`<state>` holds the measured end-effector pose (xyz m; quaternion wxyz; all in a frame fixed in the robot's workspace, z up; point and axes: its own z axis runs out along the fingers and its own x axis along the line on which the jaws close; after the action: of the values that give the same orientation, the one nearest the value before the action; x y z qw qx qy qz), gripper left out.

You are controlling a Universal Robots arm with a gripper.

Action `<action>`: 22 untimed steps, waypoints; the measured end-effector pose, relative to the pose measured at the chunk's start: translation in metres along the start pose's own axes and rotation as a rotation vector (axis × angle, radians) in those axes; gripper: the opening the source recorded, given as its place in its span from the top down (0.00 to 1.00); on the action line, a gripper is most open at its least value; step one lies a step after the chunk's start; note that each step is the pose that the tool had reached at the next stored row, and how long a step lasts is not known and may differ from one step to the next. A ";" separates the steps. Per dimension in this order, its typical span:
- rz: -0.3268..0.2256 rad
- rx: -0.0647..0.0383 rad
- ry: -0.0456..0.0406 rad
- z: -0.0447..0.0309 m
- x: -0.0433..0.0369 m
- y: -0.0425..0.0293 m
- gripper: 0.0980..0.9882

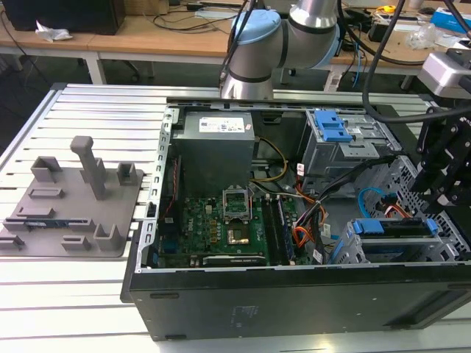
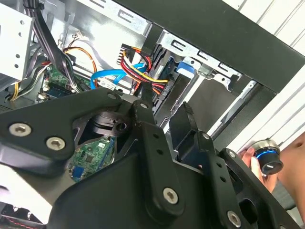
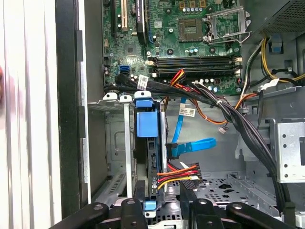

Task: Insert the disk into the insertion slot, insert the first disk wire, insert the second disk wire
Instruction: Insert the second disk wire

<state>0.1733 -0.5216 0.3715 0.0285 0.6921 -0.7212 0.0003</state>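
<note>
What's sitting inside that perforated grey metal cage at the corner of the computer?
The disk in its blue caddy stands on edge in the insertion slot. A light-blue cable and a red-yellow-black wire bundle reach its side. The cage walls cover its flat faces.

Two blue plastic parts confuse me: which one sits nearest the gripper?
The disk's blue caddy in the perforated cage, right by the gripper; the other blue latch tops the bigger bay farther away.
</note>
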 end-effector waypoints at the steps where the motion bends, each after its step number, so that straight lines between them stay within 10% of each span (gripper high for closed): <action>1: 0.000 0.000 0.0000 0.0000 0.0000 0.0000 0.63; 10: 0.000 0.000 0.0001 -0.0003 -0.0004 0.0000 0.63; 16: -0.008 0.005 0.0675 0.0014 -0.0242 0.0028 0.63; 20: -0.005 0.068 0.0669 0.0026 -0.0303 0.0100 0.63; 22: -0.004 0.083 0.0672 0.0033 -0.0300 0.0176 0.63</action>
<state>0.1569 -0.4911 0.3676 0.0240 0.6938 -0.7177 0.0534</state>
